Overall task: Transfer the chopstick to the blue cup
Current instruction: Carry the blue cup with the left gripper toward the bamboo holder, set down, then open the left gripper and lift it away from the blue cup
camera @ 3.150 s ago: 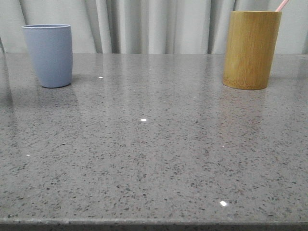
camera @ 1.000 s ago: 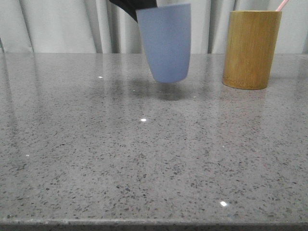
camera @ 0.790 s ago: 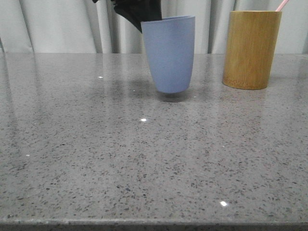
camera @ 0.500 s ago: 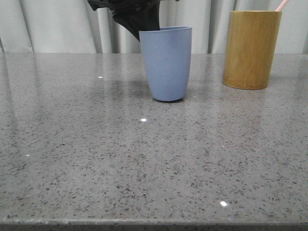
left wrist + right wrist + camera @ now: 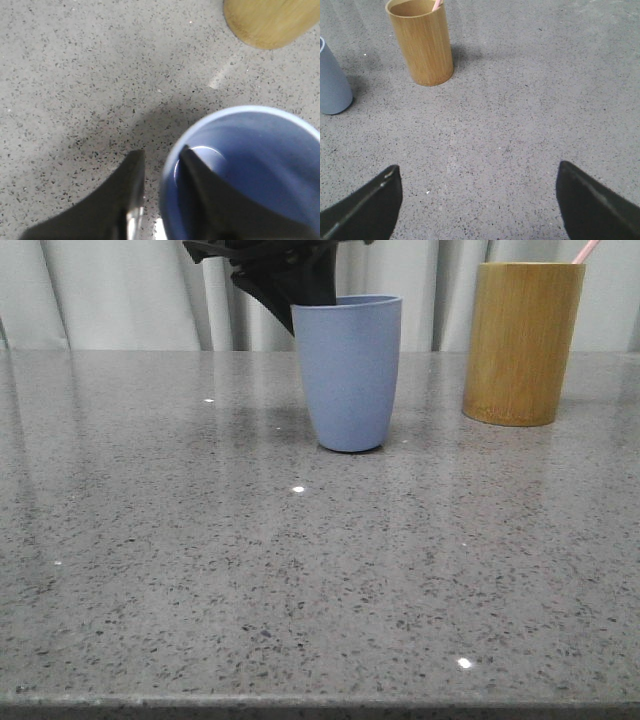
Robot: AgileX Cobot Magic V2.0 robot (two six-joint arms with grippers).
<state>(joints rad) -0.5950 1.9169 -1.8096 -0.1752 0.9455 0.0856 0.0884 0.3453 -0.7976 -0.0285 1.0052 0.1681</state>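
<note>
The blue cup [image 5: 350, 370] stands upright on the table's middle; it also shows in the left wrist view [image 5: 260, 165] and in the right wrist view [image 5: 332, 80]. My left gripper [image 5: 298, 290] straddles its far-left rim [image 5: 160, 155], one finger inside the cup and one outside. A strip of table shows between the outer finger and the cup wall, so the jaws are open. A pale pink chopstick end [image 5: 586, 250] pokes from the bamboo cup [image 5: 522, 340], also seen from the right wrist [image 5: 437, 5]. My right gripper [image 5: 477, 172] is open wide and empty.
The bamboo cup [image 5: 422, 45] stands to the right of the blue cup, a short gap between them; its base shows in the left wrist view [image 5: 270, 22]. The speckled grey table [image 5: 300, 570] runs to a curtain at the back.
The blue cup was carried from the far left to the middle, lowered and set on the table. In the last half second it shifted slightly right and the finger came off its wall.
</note>
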